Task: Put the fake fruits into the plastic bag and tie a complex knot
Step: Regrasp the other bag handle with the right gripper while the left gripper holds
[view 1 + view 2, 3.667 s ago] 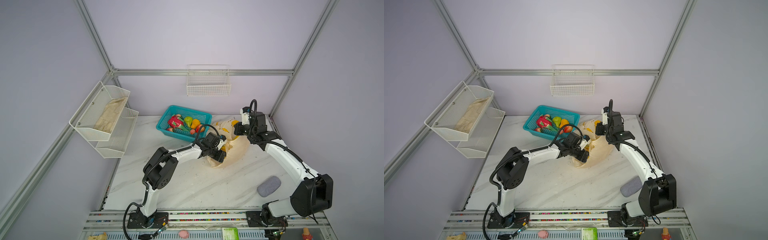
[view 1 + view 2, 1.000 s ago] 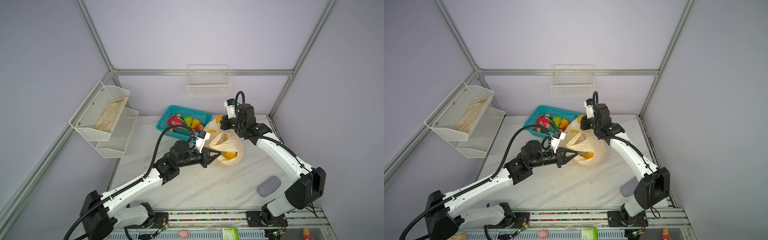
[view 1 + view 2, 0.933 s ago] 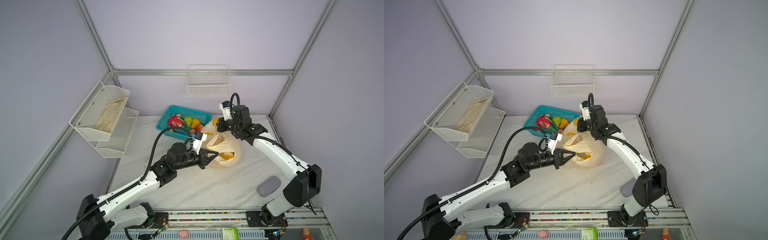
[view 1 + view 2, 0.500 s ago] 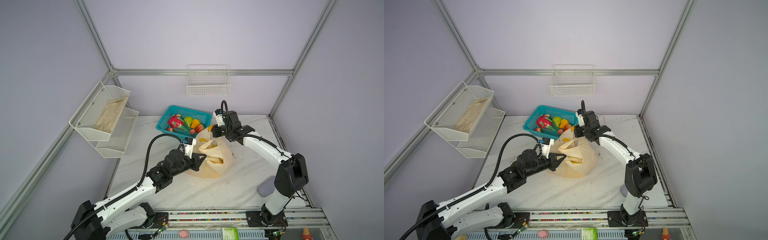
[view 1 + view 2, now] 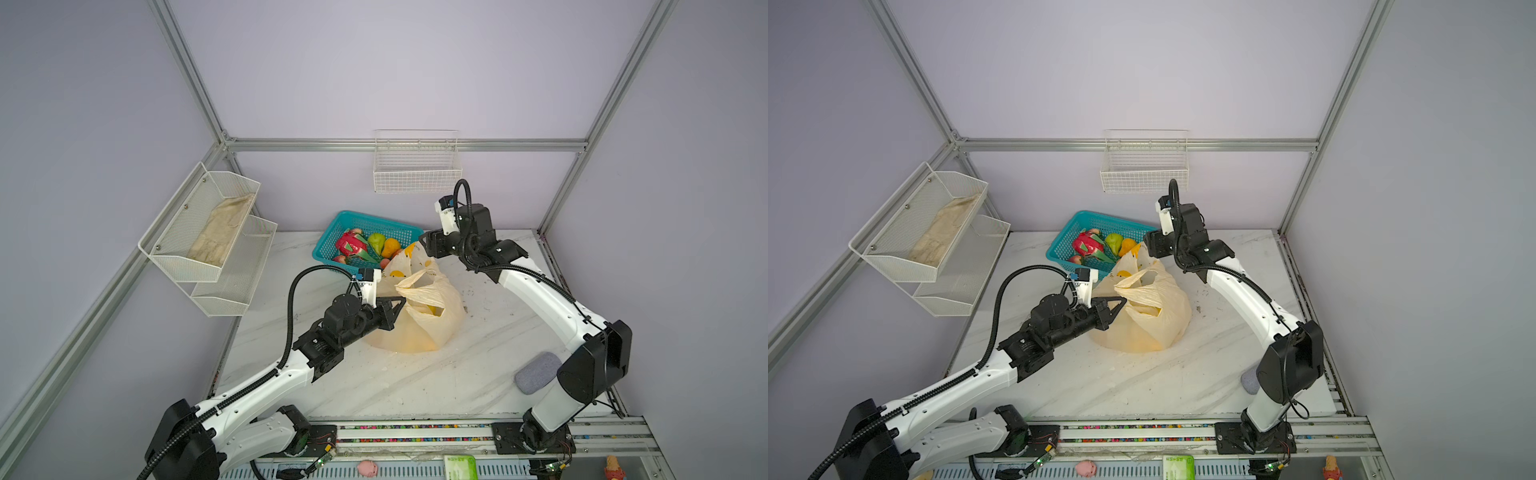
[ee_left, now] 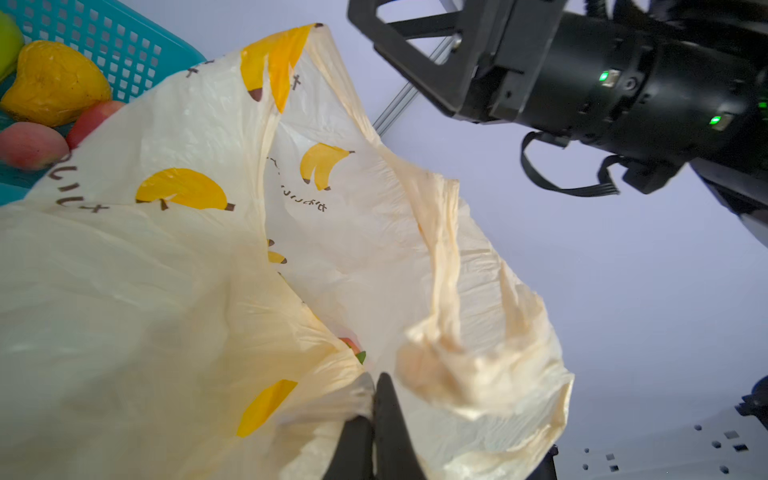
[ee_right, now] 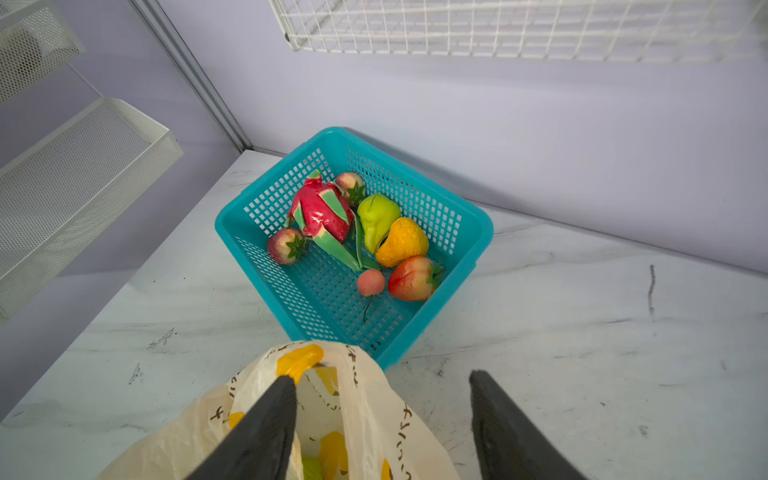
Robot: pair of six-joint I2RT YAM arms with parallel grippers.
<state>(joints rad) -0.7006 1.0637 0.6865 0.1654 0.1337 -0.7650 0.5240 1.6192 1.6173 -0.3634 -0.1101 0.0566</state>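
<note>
Paired high overviews, wrist closeups sharing plastic bag (image 6: pixel 166 291)

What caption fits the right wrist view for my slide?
Open jaws at the mouth of the bag; fruits lie in the teal basket.

My right gripper (image 7: pixel 382 378) now stands open, letting go of the plastic bag (image 5: pixel 419 328), which my left gripper (image 5: pixel 399 301) still holds by the edge over the marble table (image 5: pixel 415 386)
</note>
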